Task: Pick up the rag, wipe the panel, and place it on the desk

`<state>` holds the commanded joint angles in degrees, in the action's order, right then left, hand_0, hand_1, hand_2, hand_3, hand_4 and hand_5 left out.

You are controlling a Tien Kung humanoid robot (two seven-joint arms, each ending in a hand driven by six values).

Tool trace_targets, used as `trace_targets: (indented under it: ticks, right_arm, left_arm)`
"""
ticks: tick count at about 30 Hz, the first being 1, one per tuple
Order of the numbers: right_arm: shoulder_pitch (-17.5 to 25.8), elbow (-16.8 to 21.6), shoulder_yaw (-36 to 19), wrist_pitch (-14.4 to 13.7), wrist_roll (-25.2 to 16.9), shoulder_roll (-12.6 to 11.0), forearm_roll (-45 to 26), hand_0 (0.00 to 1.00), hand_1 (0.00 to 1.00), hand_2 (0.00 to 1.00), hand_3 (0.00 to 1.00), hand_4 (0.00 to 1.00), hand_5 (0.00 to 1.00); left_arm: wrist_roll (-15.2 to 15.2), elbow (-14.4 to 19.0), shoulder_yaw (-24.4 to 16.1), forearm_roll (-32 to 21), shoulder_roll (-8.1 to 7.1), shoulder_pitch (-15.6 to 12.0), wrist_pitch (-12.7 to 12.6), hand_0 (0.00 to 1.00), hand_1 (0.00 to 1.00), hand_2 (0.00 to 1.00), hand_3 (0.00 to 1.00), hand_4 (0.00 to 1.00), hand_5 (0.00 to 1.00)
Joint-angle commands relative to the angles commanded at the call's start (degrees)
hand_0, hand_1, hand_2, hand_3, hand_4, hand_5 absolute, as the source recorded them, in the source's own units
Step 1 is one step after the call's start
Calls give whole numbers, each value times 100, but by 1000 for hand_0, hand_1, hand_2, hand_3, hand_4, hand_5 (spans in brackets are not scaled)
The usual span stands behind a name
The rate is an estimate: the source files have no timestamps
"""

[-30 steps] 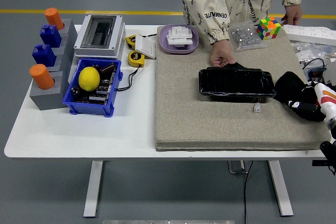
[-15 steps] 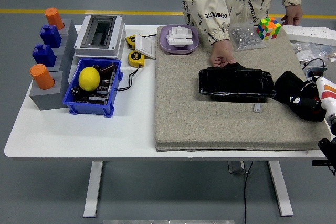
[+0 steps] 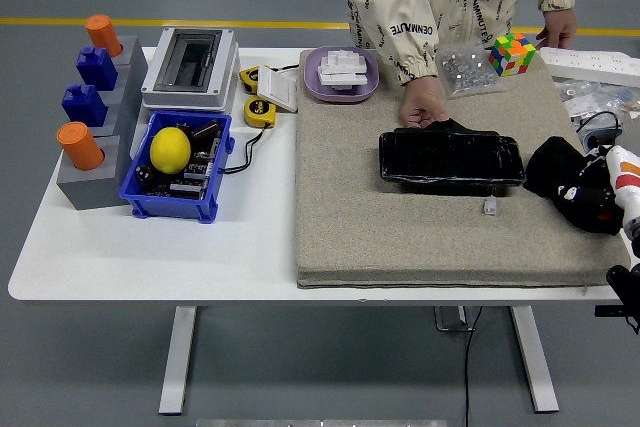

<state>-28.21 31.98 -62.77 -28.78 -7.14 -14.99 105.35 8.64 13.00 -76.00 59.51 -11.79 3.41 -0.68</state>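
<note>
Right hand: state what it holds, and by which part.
The right hand lies on the black rag's right end, fingers dark against the cloth; whether it grips cannot be told.

A glossy black rectangular panel lies on a grey-beige felt mat covering the right part of the white table. A person's hand rests at the panel's far left edge. Just right of the panel, the robot's right hand lies on a crumpled black rag. A small white clip sits just in front of the panel.
</note>
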Motion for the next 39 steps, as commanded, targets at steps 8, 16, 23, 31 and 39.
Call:
trace_targets:
  ticks: [8, 16, 23, 31, 39]
  right_arm:
    - [8, 71, -26, -38, 81, -26, 58, 162, 278, 366, 376, 970, 121]
    - [26, 348, -110, -114, 180, -119, 106, 125, 231, 313, 368, 918, 124]
    - [39, 575, -213, -160, 255, -183, 157, 125, 229, 310, 366, 905, 103]
    - [86, 1009, -107, -222, 504, -181, 244, 131, 229, 300, 364, 879, 61]
    - [170, 1637, 117, -185, 867, -216, 409, 130, 222, 296, 360, 860, 45]
  left_arm:
    - [1, -7, -21, 6, 6, -9, -1, 605, 636, 639, 560, 631, 447]
    - [1, -8, -60, 23, 17, -13, -1, 604, 636, 639, 561, 631, 443]
    - [0, -4, -80, 40, 11, -15, -4, 605, 636, 638, 561, 630, 442]
    - [0, -7, -93, 54, 5, -36, -4, 606, 637, 638, 561, 632, 444]
    - [2, -10, -91, 61, -2, -55, -6, 606, 636, 636, 559, 632, 444]
